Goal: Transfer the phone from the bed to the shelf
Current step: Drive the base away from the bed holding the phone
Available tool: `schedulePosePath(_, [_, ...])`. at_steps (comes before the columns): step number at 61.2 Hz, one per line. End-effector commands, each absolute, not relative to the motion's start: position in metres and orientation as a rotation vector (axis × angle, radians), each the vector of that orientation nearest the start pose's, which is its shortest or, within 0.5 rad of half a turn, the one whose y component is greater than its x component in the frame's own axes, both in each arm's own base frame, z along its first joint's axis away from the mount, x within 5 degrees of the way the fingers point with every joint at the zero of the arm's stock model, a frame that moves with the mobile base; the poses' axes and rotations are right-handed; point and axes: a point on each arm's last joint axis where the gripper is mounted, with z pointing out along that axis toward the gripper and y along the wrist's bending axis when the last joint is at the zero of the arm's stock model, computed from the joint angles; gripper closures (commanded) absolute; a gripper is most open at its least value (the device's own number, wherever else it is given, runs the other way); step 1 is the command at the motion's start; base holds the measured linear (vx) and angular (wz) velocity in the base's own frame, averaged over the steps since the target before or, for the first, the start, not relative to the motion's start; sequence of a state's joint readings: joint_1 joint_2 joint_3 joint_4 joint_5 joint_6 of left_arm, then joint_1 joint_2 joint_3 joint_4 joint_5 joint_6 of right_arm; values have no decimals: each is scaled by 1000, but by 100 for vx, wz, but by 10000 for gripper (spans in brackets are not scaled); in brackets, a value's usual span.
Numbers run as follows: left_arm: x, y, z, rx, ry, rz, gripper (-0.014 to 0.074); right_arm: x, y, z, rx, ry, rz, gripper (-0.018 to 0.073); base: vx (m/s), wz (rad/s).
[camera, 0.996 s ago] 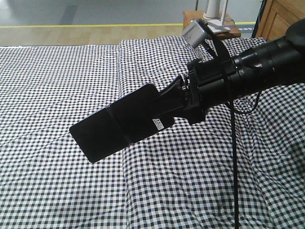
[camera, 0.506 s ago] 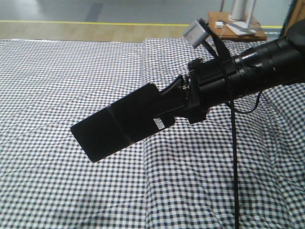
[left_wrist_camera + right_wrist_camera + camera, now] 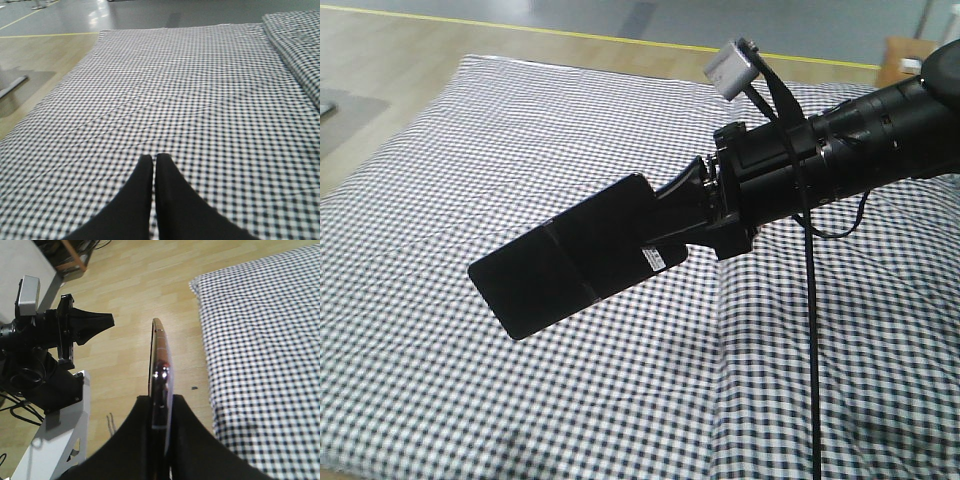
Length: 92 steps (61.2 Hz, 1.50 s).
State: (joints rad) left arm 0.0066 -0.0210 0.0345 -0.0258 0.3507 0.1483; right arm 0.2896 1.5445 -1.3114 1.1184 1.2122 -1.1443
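- Right end effector (image 3: 662, 228) is clamped on one short end of the phone (image 3: 570, 258). The jaws are narrowed to the phone's thickness, with a black finger on each flat face.
- Right wrist view: the phone (image 3: 159, 365) is seen edge-on, with its rose-gold edge running up out of the right end effector (image 3: 160, 412). Most of its length sticks out past the fingertips.
- The phone is in the air, touching nothing but the fingers. In the front view it is tilted, free end lower and to the left, dark face to the camera.
- A small white sticker (image 3: 654, 257) sits on the phone near the gripped end.
- The bed (image 3: 450, 160), in black-and-white check, lies below and behind the phone in the front view. In the right wrist view the bed (image 3: 260, 340) is to the right of it.
- Left end effector (image 3: 153, 172) has its jaws together, with only a thin slit between the fingers, and it holds nothing. It hangs over the bed (image 3: 200, 75).
- The left end effector (image 3: 102, 320) also shows in the right wrist view, tips together, well apart from the phone.
- A grey camera box (image 3: 732, 68) is mounted on the right arm, and a black cable (image 3: 812, 350) hangs down from the arm.
- Wood floor (image 3: 130, 280) lies beside the bed, with a yellow line (image 3: 570, 36) on it beyond the far edge.
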Motion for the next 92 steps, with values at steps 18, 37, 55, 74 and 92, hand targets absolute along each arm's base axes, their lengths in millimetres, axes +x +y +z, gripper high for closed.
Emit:
schedulePosePath(18, [54,-1,186,102,1745,72,595,258,161,378,-1230,1798,1237,561,-13,52])
schedulePosePath(37, [54,-1,186,102,1745,72,595,258,161,378,-1230,1798,1237,561,-14,57])
schedulePosePath(55, [54,-1,186,102,1745,72,595,258,161,378,-1230,1798,1237,561,-13,68])
schedulePosePath(74, [54,-1,186,102,1745,72,595,258,161,378,-1230,1798,1237,561,-10,71])
schedulePosePath(92, [54,-1,186,102,1745,72,595,258,161,378,-1230,1798,1237,561,-6,58])
